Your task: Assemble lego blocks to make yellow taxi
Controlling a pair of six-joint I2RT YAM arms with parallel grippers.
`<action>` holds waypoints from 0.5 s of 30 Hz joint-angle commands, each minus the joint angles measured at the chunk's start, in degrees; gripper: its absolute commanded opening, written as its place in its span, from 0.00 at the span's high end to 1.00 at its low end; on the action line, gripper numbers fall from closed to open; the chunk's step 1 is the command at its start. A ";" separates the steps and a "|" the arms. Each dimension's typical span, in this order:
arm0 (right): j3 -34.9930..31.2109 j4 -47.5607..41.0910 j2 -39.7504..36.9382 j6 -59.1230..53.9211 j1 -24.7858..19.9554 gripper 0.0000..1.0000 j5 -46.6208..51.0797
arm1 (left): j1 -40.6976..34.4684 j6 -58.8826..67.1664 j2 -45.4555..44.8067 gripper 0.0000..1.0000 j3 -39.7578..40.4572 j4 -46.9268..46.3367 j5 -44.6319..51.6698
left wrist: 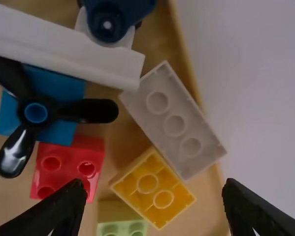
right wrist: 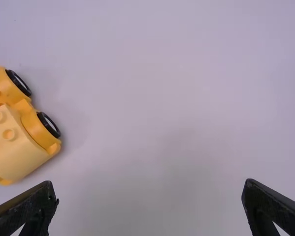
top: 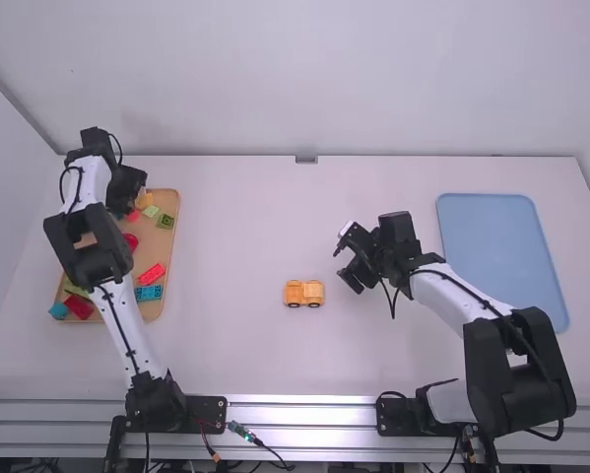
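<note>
In the high view my left gripper (top: pixel 127 189) is over the far end of the wooden tray; in the left wrist view the same gripper (left wrist: pixel 152 206) stands open above the bricks. Between and beyond its fingers lie a yellow brick (left wrist: pixel 173 203), studs down with its hollow side up, and a whitish brick (left wrist: pixel 174 120) touching it. The yellow taxi body (top: pixel 303 293) with black wheels stands on the table, near the middle. To its right, my right gripper (top: pixel 348 258) is over bare table; in the right wrist view the gripper (right wrist: pixel 149 194) is open and empty, with the taxi body (right wrist: pixel 14 140) off to one side.
The wooden tray (top: pixel 172 246) also holds a red brick (top: pixel 151 274), a blue brick (top: pixel 149 293), a green brick (top: pixel 165 221) and a propeller piece (left wrist: pixel 36 113) on blue. A blue tray (top: pixel 501 256) lies at the right.
</note>
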 commanded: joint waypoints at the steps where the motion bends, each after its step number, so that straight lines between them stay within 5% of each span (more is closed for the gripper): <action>1: 0.83 -0.11 -1.03 0.17 -0.15 0.01 -0.15 | -0.17 -0.37 -0.21 0.28 -2.56 0.51 0.24; 4: 0.83 -0.11 -1.03 0.15 0.39 0.01 -0.13 | -0.17 -0.35 -0.21 0.33 -3.52 1.11 0.26; 6: 0.83 0.11 -1.03 0.15 0.35 0.01 -0.09 | -0.17 -0.35 -0.21 0.46 -3.80 0.91 1.97; 9: 0.83 0.66 -1.03 0.17 -0.07 0.01 -0.15 | -0.07 -0.28 -0.21 0.44 -3.37 1.24 5.68; 11: 0.83 0.72 -1.03 0.17 -0.04 0.01 -0.15 | -0.20 0.31 -0.21 0.52 -1.86 -0.01 5.60; 15: 0.83 0.57 -1.03 0.76 -0.07 0.01 -0.13 | -0.31 0.02 -0.21 0.38 3.15 -5.45 0.85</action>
